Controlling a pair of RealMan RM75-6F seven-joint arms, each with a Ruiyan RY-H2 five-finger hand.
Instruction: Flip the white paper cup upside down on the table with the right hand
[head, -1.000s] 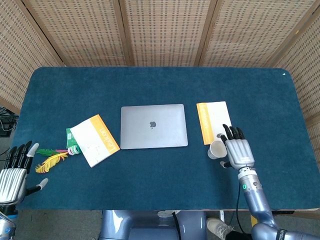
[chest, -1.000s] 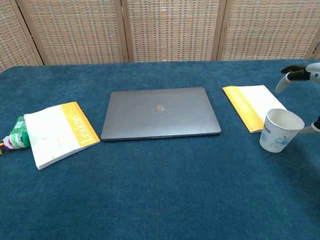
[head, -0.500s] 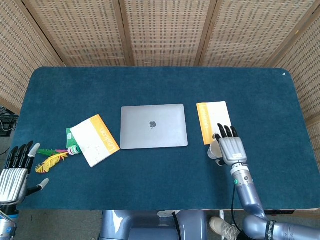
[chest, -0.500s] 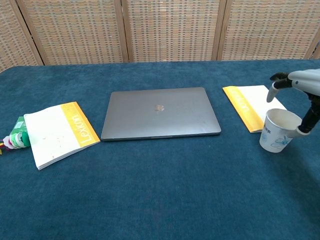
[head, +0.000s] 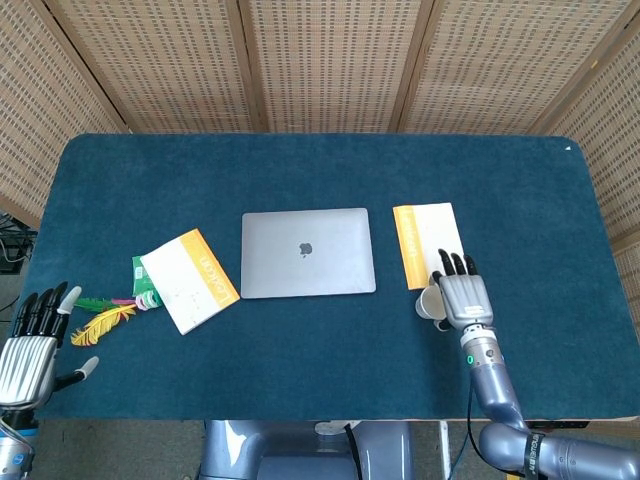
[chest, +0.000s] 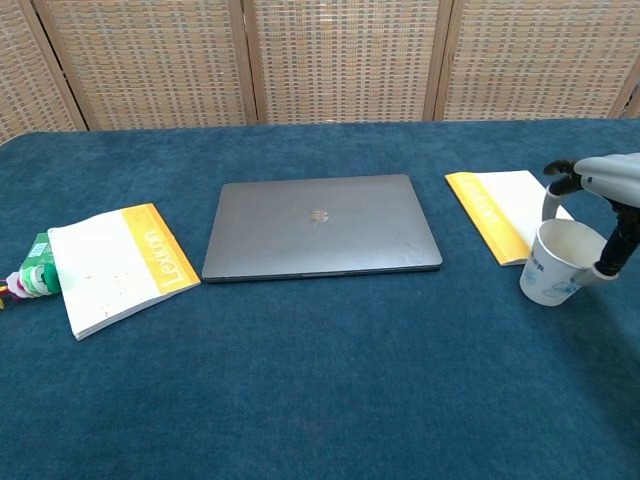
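My right hand (head: 464, 299) sits palm-down over the white paper cup with blue print (chest: 556, 264), near the front right part of the dark blue felt-covered table (head: 300, 340). In the chest view a finger (chest: 554, 190) curves down against the far side of the cup's rim, and my thumb (chest: 612, 256) presses the near right side of its wall, so I am pinching the cup between them. The cup stands mouth-up, tilted a little, its base on the felt. From the head view most of the cup (head: 430, 302) shows at the left edge of my hand, only its right side hidden.

Just beyond my fingertips lies a white booklet with an orange spine (head: 427, 242), flat on the table; the cup is just beside its near edge, and I cannot tell whether they touch. Further to the left of my right hand is a closed grey metal laptop (head: 307, 252), flat, lid up. Well beyond that lies a second white booklet with an orange band reading "Lexicon" (head: 190, 279), turned at an angle, overlapping a small green packet (head: 146, 281). Next to the packet lie yellow, green and red feathers (head: 103, 316).

My left hand (head: 30, 350) hangs off the front left corner of the table, fingers straight and apart, holding nothing.
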